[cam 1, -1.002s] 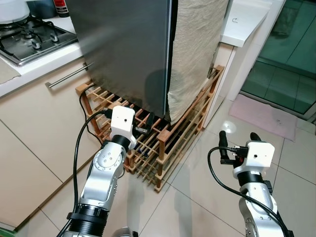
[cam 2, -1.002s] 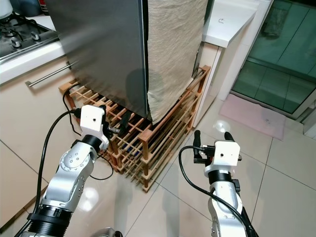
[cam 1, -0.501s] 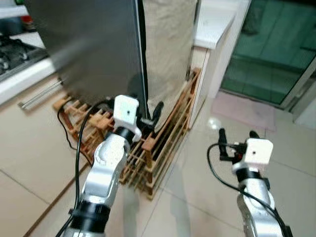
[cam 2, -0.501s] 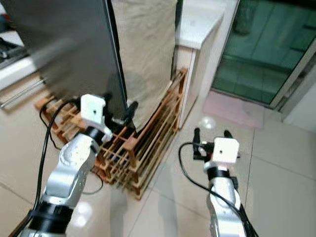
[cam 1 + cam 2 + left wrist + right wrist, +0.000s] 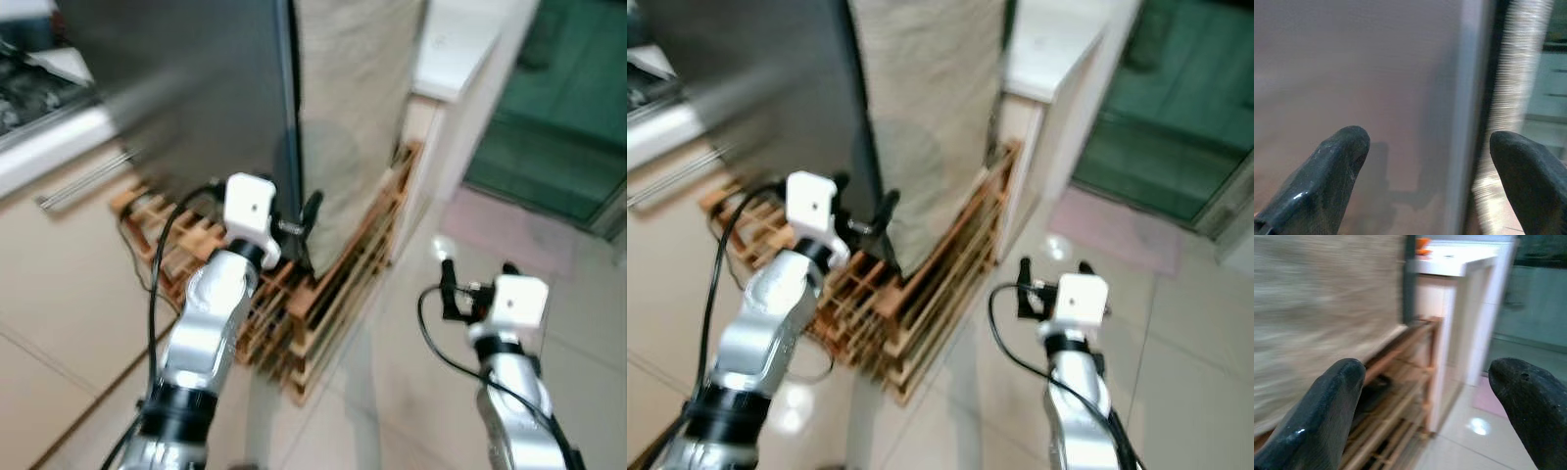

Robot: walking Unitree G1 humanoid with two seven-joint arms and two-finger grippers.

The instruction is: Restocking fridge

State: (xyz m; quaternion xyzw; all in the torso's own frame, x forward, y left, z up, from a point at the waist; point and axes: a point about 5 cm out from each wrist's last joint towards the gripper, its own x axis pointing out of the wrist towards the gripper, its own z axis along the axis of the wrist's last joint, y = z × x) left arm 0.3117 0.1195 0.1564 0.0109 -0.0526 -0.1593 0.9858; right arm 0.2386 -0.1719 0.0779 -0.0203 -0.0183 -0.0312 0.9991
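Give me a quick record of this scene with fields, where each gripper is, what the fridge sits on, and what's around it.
fridge: dark grey door shut, beige cloth draped over its side
stand: wooden rack under the fridge
left gripper: open, raised at the fridge's lower front corner
right gripper: open, above the tiled floor
nearby: white counter

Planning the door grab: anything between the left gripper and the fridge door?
Nothing. Left wrist view shows the open left gripper facing bare fridge door.
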